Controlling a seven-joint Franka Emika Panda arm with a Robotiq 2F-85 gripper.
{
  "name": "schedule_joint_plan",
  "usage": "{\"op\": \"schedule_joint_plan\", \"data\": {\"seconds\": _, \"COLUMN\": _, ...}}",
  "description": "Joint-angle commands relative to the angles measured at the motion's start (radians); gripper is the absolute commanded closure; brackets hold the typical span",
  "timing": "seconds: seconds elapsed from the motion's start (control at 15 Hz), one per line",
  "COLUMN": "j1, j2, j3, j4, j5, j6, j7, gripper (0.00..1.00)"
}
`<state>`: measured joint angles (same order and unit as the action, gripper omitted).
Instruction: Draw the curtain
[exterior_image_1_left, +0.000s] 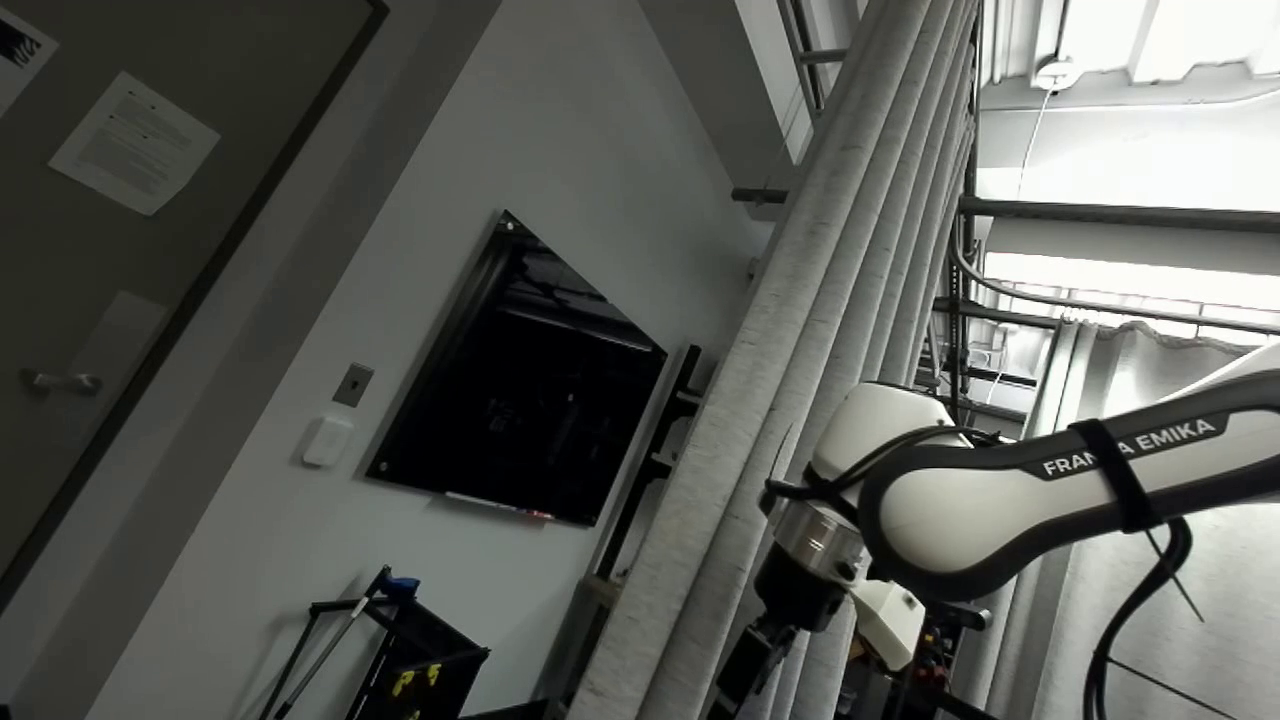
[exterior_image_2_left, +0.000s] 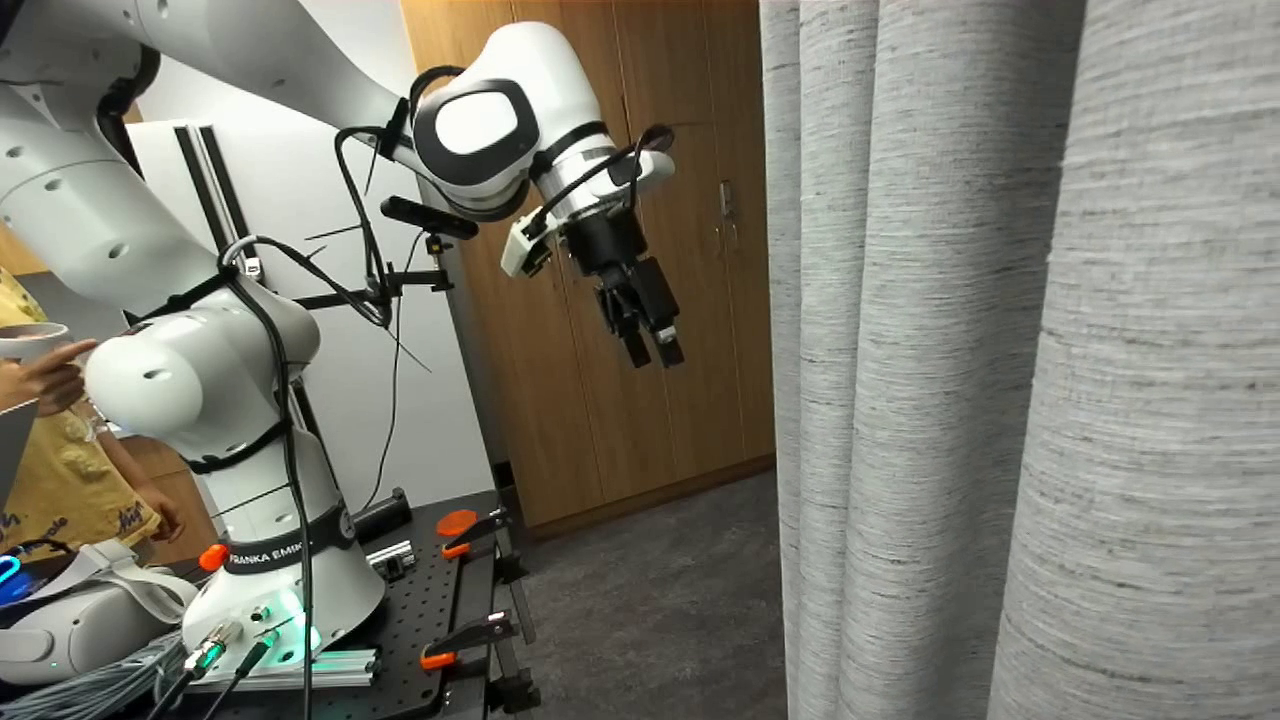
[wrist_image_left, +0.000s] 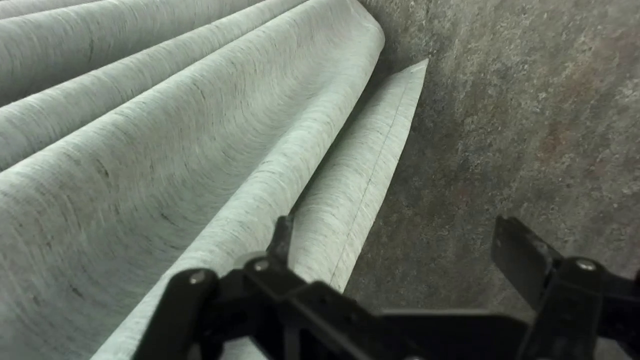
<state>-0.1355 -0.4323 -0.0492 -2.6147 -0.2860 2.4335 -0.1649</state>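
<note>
Gripper (wrist_image_left: 395, 225): spread wide, clamped on nothing
Curtain (wrist_image_left: 200, 160): hangs in deep pleats, left in the wrist view — we expect soft, limp cloth, heavy in bulk
Edge (wrist_image_left: 372, 180): our best hold — we'd pinch it, then pull gently

The curtain (exterior_image_2_left: 930, 400), light grey woven fabric flecked with darker threads, hangs in long vertical pleats down the right side in an exterior view. In the wrist view, its stitched free edge narrows to a pointed corner.
</note>
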Motion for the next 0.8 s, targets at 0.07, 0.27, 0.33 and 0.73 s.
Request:
{"op": "schedule_joint_plan", "data": {"seconds": 0.07, "j1": -0.012, "j2": 0.009, "j3": 0.006, "j4": -0.027, "j5": -0.005, "j6": 0.175, "j7": 0.125, "gripper": 0.00}}
{"op": "schedule_joint_plan", "data": {"seconds": 0.27, "j1": -0.054, "j2": 0.022, "j3": 0.036, "j4": -0.040, "j5": -0.042, "j6": 0.290, "j7": 0.226, "gripper": 0.00}}
{"op": "schedule_joint_plan", "data": {"seconds": 0.33, "j1": -0.073, "j2": 0.026, "j3": 0.050, "j4": -0.043, "j5": -0.054, "j6": 0.320, "j7": 0.260, "gripper": 0.00}}
{"op": "schedule_joint_plan", "data": {"seconds": 0.73, "j1": -0.056, "j2": 0.035, "j3": 0.046, "j4": -0.039, "j5": 0.007, "j6": 0.300, "j7": 0.259, "gripper": 0.00}}
